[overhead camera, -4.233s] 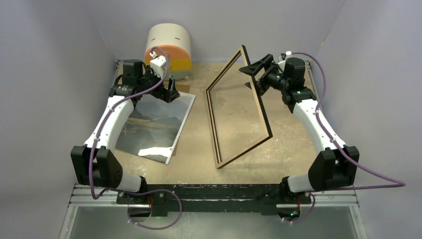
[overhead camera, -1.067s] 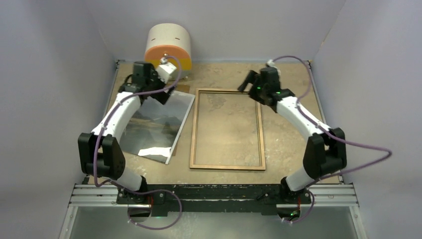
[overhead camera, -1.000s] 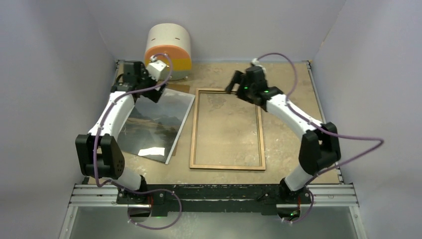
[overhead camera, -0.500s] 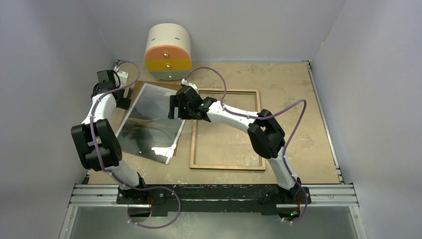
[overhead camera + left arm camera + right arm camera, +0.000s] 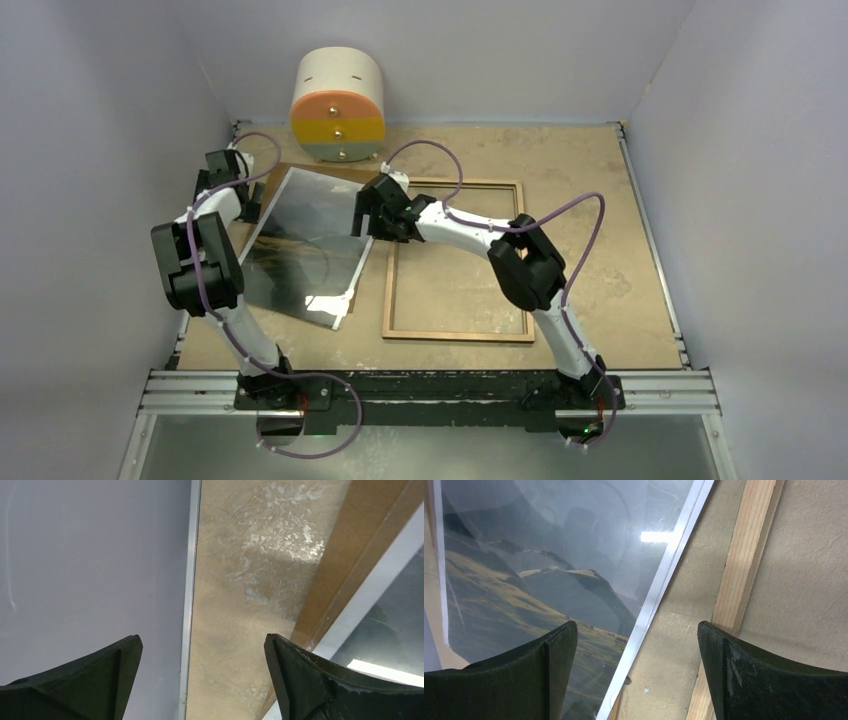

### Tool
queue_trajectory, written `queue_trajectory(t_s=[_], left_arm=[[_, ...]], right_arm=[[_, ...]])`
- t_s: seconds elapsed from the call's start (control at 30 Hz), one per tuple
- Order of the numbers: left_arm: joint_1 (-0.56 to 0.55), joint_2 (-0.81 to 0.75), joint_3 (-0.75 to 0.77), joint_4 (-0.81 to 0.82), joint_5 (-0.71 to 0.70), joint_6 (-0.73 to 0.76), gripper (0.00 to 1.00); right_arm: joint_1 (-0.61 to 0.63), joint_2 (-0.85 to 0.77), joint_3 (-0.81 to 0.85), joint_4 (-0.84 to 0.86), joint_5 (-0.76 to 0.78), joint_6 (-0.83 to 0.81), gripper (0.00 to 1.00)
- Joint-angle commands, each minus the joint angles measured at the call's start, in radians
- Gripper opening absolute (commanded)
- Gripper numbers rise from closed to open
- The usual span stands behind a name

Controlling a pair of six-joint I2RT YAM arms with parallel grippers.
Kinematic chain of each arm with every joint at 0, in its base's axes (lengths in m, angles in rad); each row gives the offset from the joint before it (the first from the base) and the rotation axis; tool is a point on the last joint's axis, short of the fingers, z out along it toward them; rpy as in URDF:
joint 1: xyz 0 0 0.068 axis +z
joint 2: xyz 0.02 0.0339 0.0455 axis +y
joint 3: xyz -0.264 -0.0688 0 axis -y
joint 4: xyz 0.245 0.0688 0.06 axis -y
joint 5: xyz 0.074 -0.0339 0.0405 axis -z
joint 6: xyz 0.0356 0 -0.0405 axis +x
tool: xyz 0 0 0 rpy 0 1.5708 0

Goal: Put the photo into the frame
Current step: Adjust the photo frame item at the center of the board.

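Note:
The photo (image 5: 300,240), a dark landscape with a white border, lies flat at the left on a brown backing board (image 5: 288,170). The frame (image 5: 390,290) lies flat beside it, wood back up. My right gripper (image 5: 364,220) is open and empty above the photo's right edge. In the right wrist view its jaws (image 5: 636,675) straddle the white border of the photo (image 5: 549,580), beside the frame's wooden rail (image 5: 744,580). My left gripper (image 5: 245,203) is open and empty at the board's left edge. In the left wrist view (image 5: 202,680) bare table lies between its jaws.
A white, orange and yellow cylinder (image 5: 338,105) stands at the back, just beyond the photo. Grey walls close in on three sides, and the left wall (image 5: 90,555) is right beside my left gripper. The backing board (image 5: 350,555) sticks out past the photo.
The frame, held tilted 4.2 s ago, now lies flat. My right arm has swung from its far edge to the photo's right edge. My left gripper has moved to the board's left side.

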Motion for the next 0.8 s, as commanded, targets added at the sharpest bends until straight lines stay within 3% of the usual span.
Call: queue_trajectory(t_s=[0.0, 0.23, 0.77], left_arm=[[-0.001, 0.029, 0.050, 0.099, -0.063, -0.050, 1.00], [-0.014, 0.072, 0.057, 0.082, -0.033, -0.043, 1.00], [-0.028, 0.047, -0.100, 0.085, 0.089, 0.029, 1.00]], right_arm=[[-0.029, 0.025, 0.010, -0.058, 0.066, 0.039, 0.91], [-0.045, 0.080, 0.052, -0.077, 0.053, 0.068, 0.91], [-0.067, 0.198, 0.151, -0.012, -0.103, 0.178, 0.90]])
